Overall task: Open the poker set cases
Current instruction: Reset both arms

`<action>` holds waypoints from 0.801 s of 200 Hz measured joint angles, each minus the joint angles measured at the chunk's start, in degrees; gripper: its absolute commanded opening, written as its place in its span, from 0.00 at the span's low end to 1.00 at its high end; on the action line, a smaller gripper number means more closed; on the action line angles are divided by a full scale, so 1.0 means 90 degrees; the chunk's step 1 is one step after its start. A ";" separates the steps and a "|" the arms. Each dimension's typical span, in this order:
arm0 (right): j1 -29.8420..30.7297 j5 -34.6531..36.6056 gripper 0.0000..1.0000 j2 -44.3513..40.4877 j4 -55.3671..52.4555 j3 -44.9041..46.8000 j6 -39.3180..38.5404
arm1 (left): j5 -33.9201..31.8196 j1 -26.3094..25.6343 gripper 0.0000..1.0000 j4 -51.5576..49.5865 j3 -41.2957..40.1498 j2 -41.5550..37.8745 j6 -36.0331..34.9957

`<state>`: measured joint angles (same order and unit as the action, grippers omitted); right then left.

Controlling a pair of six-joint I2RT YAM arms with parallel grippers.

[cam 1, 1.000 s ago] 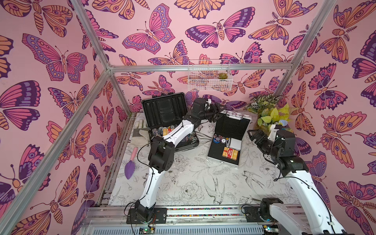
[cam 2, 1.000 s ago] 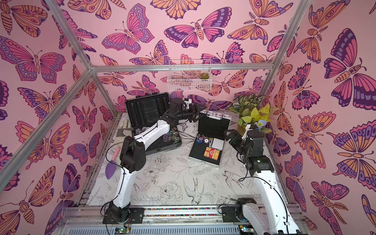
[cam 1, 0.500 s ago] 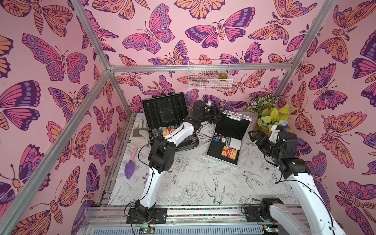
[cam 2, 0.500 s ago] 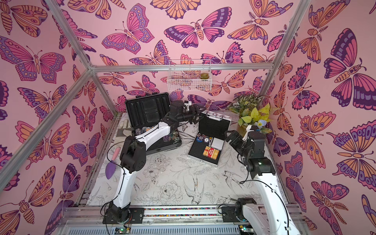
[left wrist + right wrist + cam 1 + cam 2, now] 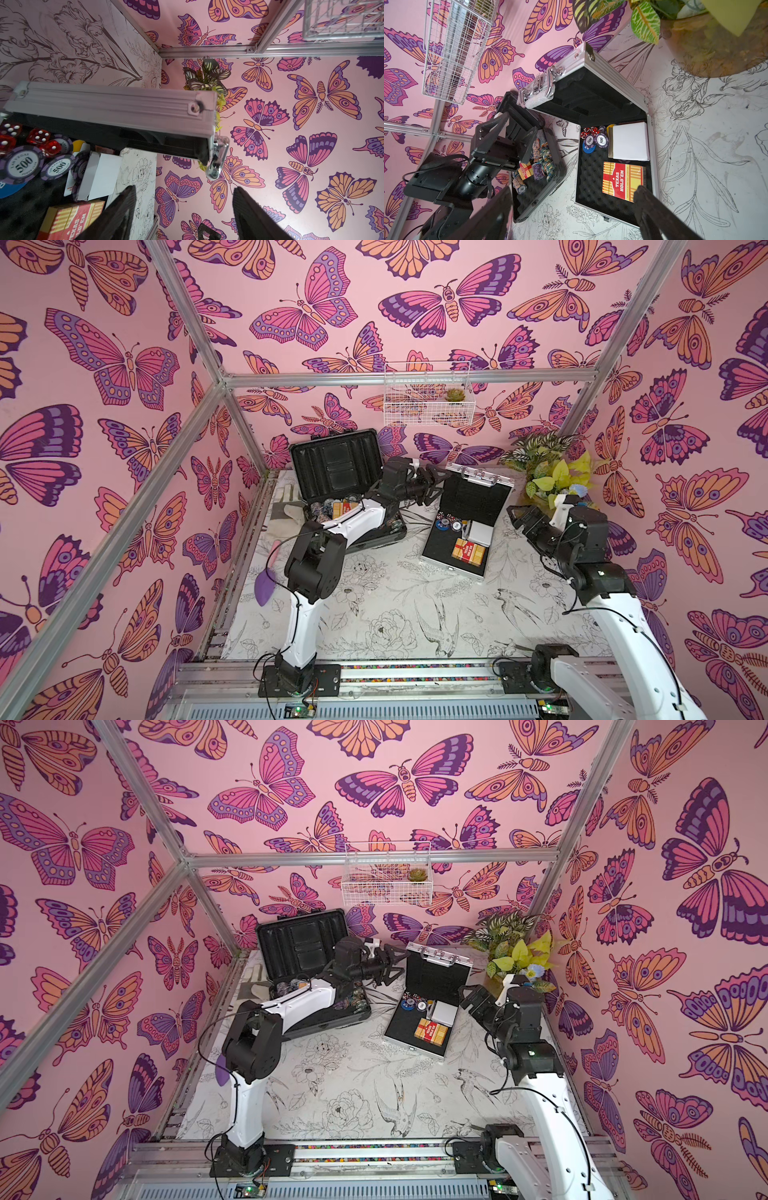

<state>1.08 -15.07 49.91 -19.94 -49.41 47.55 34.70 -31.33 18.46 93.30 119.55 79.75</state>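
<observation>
Plainly, both cases are shown open on the flower-printed table. The dark grey case is set at the far left, its lid stood upright close to the far wall. Its base is filled with stacks of chips and is partly hidden in both top views by the left arm. The silver case is placed to its right, near the middle of the table, with its lid raised upright at the far side. Loose chips, red dice, a white box and a red card box are laid on its black foam. The left gripper is held open just beside the left edge of the silver lid, nothing between its jaws; whether the lid is touched cannot be told. The right gripper is spread wide and empty, held just right of the silver case. A potted plant is seen in the far right corner.
</observation>
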 measured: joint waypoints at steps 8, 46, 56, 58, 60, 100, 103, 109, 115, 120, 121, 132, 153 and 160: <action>0.0000 -0.0032 0.93 0.0000 0.0002 -0.0015 0.0000 | 0.0002 0.0010 0.76 0.0002 -0.0126 -0.0126 -0.0007; 0.0000 -0.0221 0.92 0.0041 0.0073 -0.0087 0.0002 | -0.0005 0.0097 0.76 -0.0058 -0.0763 -0.0974 -0.0369; 0.0000 -0.0250 0.92 0.0097 0.0102 -0.0087 0.0019 | -0.0010 0.0119 0.76 -0.0192 -0.0828 -0.1192 -0.0607; 0.0000 -0.0262 0.92 0.0117 0.0117 -0.0087 0.0027 | -0.0012 0.0119 0.76 -0.0233 -0.0833 -0.1239 -0.0668; 0.0000 -0.0274 0.92 0.0129 0.0119 -0.0087 0.0029 | -0.0012 0.0119 0.76 -0.0257 -0.0835 -0.1263 -0.0695; -0.0002 -0.0355 0.91 0.0376 0.0282 -0.0112 -0.0034 | -0.0194 0.0165 0.76 -0.1212 -0.0855 -0.1991 -0.1957; -0.0002 -0.0335 0.91 0.0389 0.0282 -0.0126 -0.0087 | -0.0238 0.0168 0.75 -0.1316 -0.0860 -0.2052 -0.2093; -0.0002 -0.0294 0.91 0.0410 0.0277 -0.0172 -0.0158 | -0.0338 0.0172 0.75 -0.1564 -0.0879 -0.2193 -0.2380; -0.0002 -0.0243 0.91 0.0435 0.0274 -0.0240 -0.0243 | -0.0447 0.0175 0.75 -0.1746 -0.0930 -0.2334 -0.2630; -0.0002 -0.0185 0.91 0.0457 0.0255 -0.0306 -0.0323 | -0.0563 0.0180 0.75 -0.1909 -0.1010 -0.2489 -0.2873; -0.0002 -0.0170 0.91 0.0461 0.0255 -0.0325 -0.0340 | -0.0593 0.0182 0.75 -0.1957 -0.1035 -0.2535 -0.2934; -0.0002 -0.0015 0.91 0.0512 0.0231 -0.0495 -0.0568 | -0.0923 0.0192 0.75 -0.2293 -0.1309 -0.2992 -0.3483; -0.0002 0.0493 0.92 0.0537 0.0175 -0.0678 -0.1059 | -0.1836 0.0202 0.80 -0.2667 -0.2166 -0.4095 -0.4605; -0.0005 0.0699 0.92 0.0512 0.0158 -0.0670 -0.1229 | -0.2191 0.0204 0.81 -0.2739 -0.2492 -0.4486 -0.4930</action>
<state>1.04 -8.78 54.52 -18.52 -55.44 36.49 14.98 -29.50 -6.20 70.87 79.18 35.38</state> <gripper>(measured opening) 0.914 0.785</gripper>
